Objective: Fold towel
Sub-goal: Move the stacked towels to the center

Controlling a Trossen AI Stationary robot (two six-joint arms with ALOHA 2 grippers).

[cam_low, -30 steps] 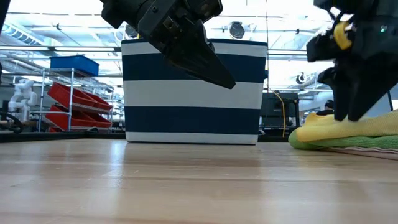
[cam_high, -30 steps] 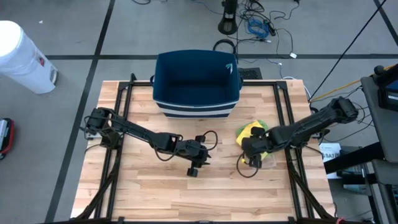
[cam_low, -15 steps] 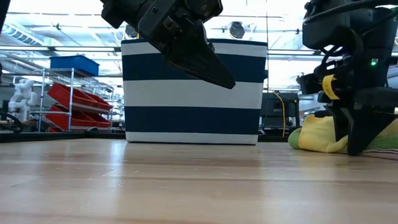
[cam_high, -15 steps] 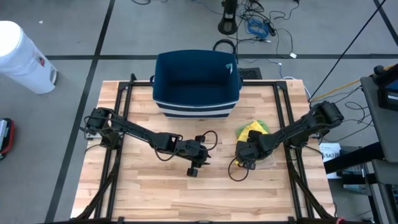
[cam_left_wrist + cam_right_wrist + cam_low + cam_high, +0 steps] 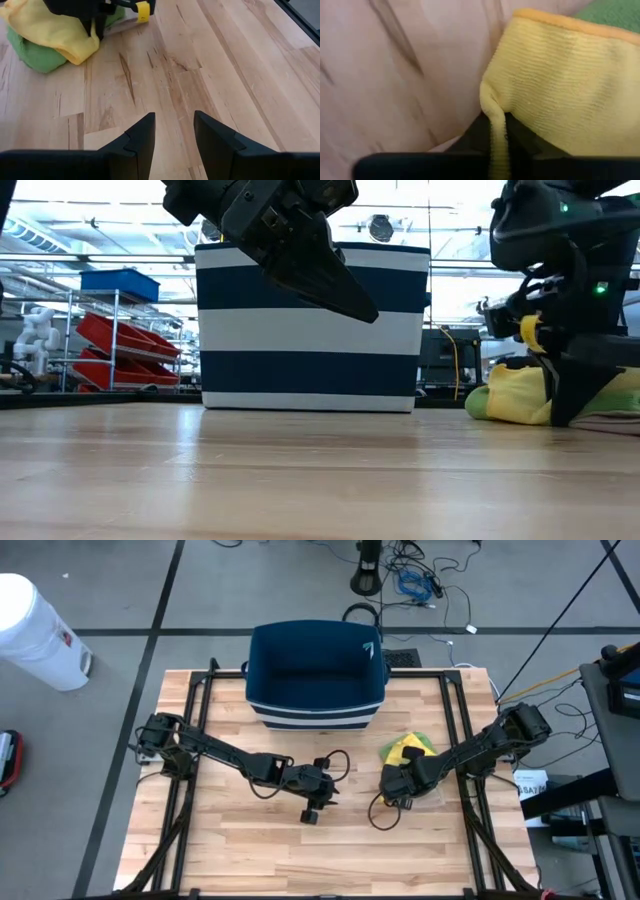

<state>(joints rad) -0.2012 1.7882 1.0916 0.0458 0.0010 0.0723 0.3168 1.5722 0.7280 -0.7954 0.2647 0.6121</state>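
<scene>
A yellow towel [image 5: 403,750] lies bunched on a green cloth [image 5: 421,743] at the table's right; both rest on the wood, as the low view shows [image 5: 510,395]. My right gripper [image 5: 392,790] points steeply down at the towel's near-left edge and is shut on it [image 5: 496,145]. My left gripper [image 5: 311,813] hangs open above the bare middle of the table [image 5: 174,135], touching nothing, some way left of the towel [image 5: 60,32]. My right gripper pinches a raised fold of the yellow towel's edge [image 5: 494,117] between its two fingers. The fingers come from above, slanting down. The rest of the towel [image 5: 565,75] lies slack on the green cloth and the table.
A navy and white striped basket [image 5: 315,670] stands at the table's far middle [image 5: 310,330]. Bare wood lies between the two grippers and toward the near edge. A white bin [image 5: 35,630] stands on the floor off the far left corner.
My right gripper has gone down onto the yellow towel's near-left edge and tipped more steeply downward, and it now has that edge between its fingers. The towel has stayed bunched on the table.
</scene>
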